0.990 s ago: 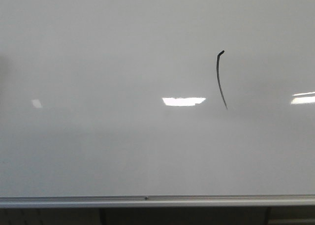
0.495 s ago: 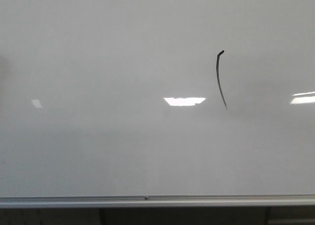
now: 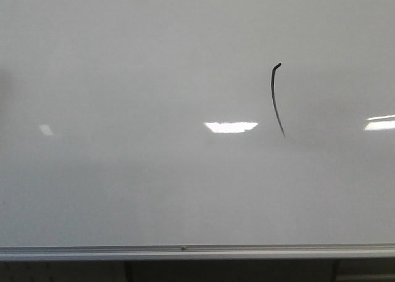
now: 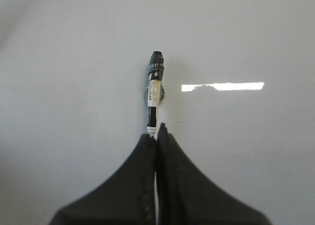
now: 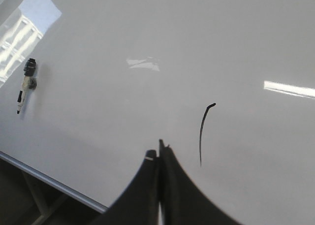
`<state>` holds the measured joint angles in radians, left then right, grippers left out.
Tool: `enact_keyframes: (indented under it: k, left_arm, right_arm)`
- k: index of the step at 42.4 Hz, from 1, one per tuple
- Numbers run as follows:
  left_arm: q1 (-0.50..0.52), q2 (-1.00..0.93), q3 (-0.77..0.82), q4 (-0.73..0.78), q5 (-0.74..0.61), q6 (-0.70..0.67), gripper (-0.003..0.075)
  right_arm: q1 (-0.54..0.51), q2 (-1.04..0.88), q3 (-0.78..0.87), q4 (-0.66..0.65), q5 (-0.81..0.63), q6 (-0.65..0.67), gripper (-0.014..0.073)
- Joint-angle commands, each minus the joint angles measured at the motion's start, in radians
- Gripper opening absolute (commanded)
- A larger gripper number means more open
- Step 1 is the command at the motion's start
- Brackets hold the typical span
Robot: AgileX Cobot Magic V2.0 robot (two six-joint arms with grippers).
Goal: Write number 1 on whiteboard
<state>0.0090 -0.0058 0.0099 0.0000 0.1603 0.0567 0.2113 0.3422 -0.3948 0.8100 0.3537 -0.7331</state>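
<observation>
The whiteboard (image 3: 123,189) fills the front view, with its silver rail (image 3: 185,251) along the lower edge. The number 1 (image 3: 275,100) is a thin curved black stroke with a small hook on top, right of centre. It also shows in the right wrist view (image 5: 202,134), just beyond my right gripper (image 5: 160,148), which is shut and empty. My left gripper (image 4: 156,129) is shut and empty. A black and white marker (image 4: 155,92) sits on the board just beyond its fingertips. Neither gripper shows in the front view.
The marker also shows in the right wrist view (image 5: 24,87), far to one side of the stroke, alone on the board. The rail (image 5: 49,181) and dark space below it lie near the right gripper. Bright light reflections (image 3: 231,126) lie on the board.
</observation>
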Motion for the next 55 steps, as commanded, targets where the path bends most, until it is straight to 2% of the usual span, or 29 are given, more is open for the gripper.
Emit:
enact_keyframes:
  k: [1,7,14,18,27,40,55]
  left_arm:
    - [-0.002,-0.015,0.022,-0.009,-0.075,-0.008,-0.002]
    - [-0.002,-0.015,0.022,-0.009,-0.075,-0.008,-0.002]
    - [-0.002,-0.015,0.022,-0.009,-0.075,-0.008,-0.002]
    - [-0.002,-0.015,0.022,-0.009,-0.075,-0.008,-0.002]
    - [-0.002,-0.015,0.022,-0.009,-0.075,-0.008,-0.002]
    - [-0.002,-0.015,0.022,-0.009,-0.075,-0.008,-0.002]
    - [-0.002,-0.015,0.022,-0.009,-0.075,-0.008,-0.002]
  right_arm:
    - [-0.005,0.004,-0.025,0.014,-0.059,-0.011,-0.006]
    - [-0.002,-0.006,0.005,-0.029,-0.163,-0.02,-0.006]
    - [-0.025,-0.035,0.114,-0.043,-0.325,-0.014,-0.006]
    - [-0.076,-0.078,0.184,-0.114,-0.323,0.045,-0.006]
    - [-0.162,-0.235,0.267,-0.407,-0.231,0.377,-0.006]
    - [-0.165,-0.365,0.4,-0.759,-0.24,0.844,-0.006]
    - [-0.159,-0.37,0.4,-0.787,-0.236,0.863,-0.006]
